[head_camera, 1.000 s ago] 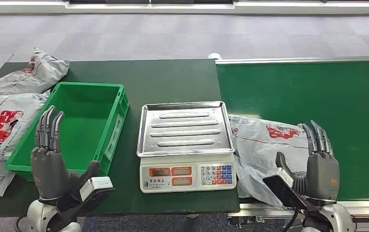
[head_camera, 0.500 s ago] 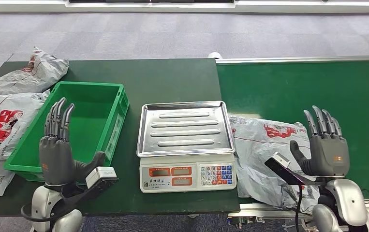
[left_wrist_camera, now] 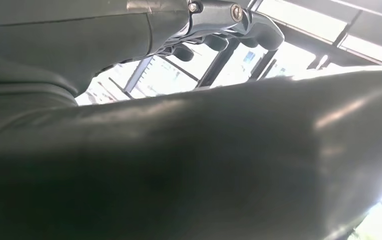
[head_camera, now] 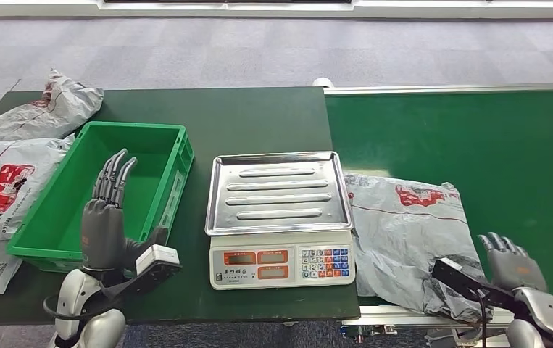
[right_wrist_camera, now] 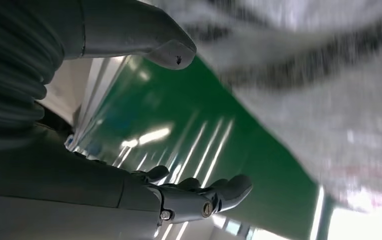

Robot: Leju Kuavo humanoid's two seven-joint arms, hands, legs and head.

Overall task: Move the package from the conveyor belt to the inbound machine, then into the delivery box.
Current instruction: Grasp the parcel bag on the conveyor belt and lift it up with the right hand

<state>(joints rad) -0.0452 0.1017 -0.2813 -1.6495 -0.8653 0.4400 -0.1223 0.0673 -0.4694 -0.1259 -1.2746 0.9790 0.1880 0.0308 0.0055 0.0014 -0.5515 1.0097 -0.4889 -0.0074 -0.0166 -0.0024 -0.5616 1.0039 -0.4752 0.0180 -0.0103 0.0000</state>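
A grey plastic mail package (head_camera: 404, 228) with red print lies flat on the green conveyor belt (head_camera: 505, 145), just right of the scale. The inbound machine is a weighing scale (head_camera: 279, 210) with a bare steel tray and a keypad front. The green delivery box (head_camera: 164, 210) stands left of it with nothing inside. My right hand (head_camera: 512, 267) is low at the belt's near edge, right of the package, fingers apart, holding nothing; the right wrist view shows the package (right_wrist_camera: 319, 75) blurred, close beside the thumb (right_wrist_camera: 143, 37). My left hand (head_camera: 106, 221) is raised with its fingers slightly bent, over the box's near edge.
Several more grey packages (head_camera: 12, 156) lie on the dark table left of the box. The belt's metal rail (head_camera: 433, 312) runs along its near edge.
My right hand has dropped lower and further right, off the package toward the belt's near edge. My left hand has shifted right and slightly down, over the box's near wall.
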